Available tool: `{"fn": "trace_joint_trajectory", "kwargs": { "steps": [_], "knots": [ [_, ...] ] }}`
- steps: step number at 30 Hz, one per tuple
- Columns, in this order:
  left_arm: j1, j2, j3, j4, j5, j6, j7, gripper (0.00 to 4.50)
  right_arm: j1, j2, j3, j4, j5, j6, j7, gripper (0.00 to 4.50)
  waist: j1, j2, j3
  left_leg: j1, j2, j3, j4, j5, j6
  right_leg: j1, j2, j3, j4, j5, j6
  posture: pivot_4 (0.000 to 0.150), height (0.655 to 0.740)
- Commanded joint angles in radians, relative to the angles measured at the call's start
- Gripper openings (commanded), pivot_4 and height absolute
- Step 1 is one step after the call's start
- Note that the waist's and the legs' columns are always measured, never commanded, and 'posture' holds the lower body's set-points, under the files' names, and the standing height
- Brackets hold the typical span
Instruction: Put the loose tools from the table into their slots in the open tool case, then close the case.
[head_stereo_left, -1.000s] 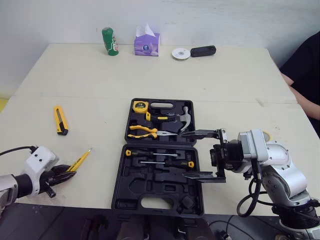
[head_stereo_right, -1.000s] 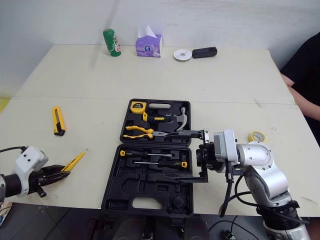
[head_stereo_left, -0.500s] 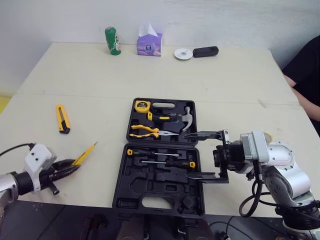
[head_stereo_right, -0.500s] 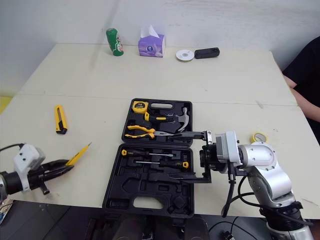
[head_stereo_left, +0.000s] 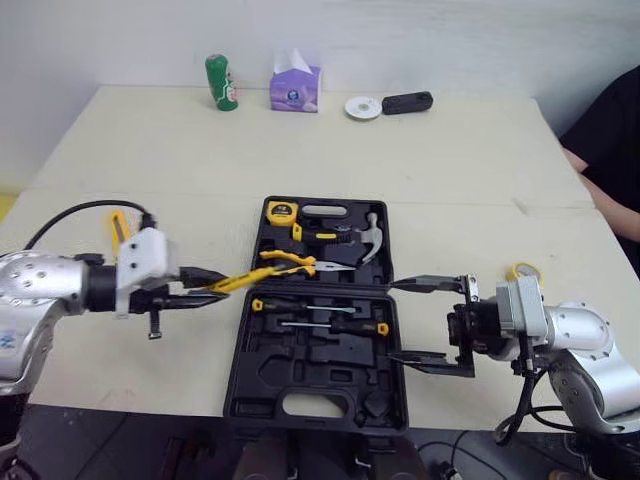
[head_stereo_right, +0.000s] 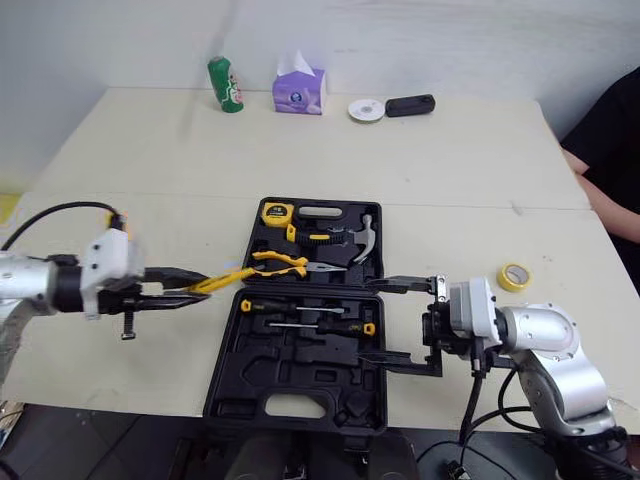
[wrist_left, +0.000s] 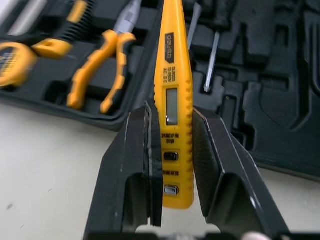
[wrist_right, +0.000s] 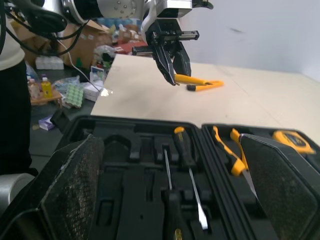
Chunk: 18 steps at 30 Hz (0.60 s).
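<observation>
Cream tabletop (head_stereo_left: 420, 160) is carrying the open black tool case (head_stereo_left: 300, 385) at its centre, with pliers (head_stereo_left: 285, 262), a hammer (head_stereo_left: 368, 238) and a tape measure (head_stereo_left: 281, 211) sitting in the twelve o'clock half and screwdrivers (head_stereo_left: 300, 305) in the six o'clock half. The left gripper (wrist_left: 172, 109) is hovering at the case's nine o'clock edge, its fingers pinching a yellow tester pen (wrist_left: 173, 60) whose tip is reaching over the rim near the pliers. The right gripper (head_stereo_left: 392, 322) is hanging at the three o'clock edge, fingers spread wide, grasping nothing. A yellow tape roll (head_stereo_right: 514, 277) is lying farther out at three o'clock.
</observation>
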Motion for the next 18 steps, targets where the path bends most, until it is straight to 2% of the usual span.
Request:
{"fn": "trace_joint_trajectory", "kwargs": {
  "steps": [1,5,9,18],
  "knots": [
    [-0.101,0.003,-0.094,-0.044,0.019,0.06,-0.02,0.5,0.002,-0.008,-0.019,-0.039,0.005,-0.012,-0.01,4.5,0.005,-0.001,0.001,0.0,0.0,0.0,0.0,0.001,0.0,0.0,0.0,0.0,0.0,0.0,0.0,0.15,0.74],
    [-0.2,-0.011,-0.216,-0.108,0.051,0.192,0.01,0.5,0.002,-0.015,-0.025,-0.036,0.002,-0.013,-0.008,4.5,0.008,-0.001,0.001,-0.001,0.0,-0.001,0.002,0.001,0.001,0.0,0.0,0.0,0.001,0.0,0.0,0.15,0.74],
    [-0.272,0.035,-0.343,-0.183,0.114,0.346,0.003,0.5,0.001,-0.013,-0.03,-0.044,0.003,-0.017,-0.019,4.5,0.006,-0.002,0.002,-0.001,0.0,-0.001,0.002,0.002,0.001,0.0,0.0,0.0,0.001,0.0,0.0,0.15,0.74],
    [-0.399,-0.022,-0.543,-0.285,0.216,0.467,0.018,0.5,0.011,-0.019,-0.025,-0.064,0.007,-0.002,-0.039,4.5,0.02,-0.004,0.003,-0.001,-0.001,-0.001,0.003,0.003,0.002,0.001,0.0,0.0,0.001,0.0,0.0,0.15,0.74]
  ]
}}
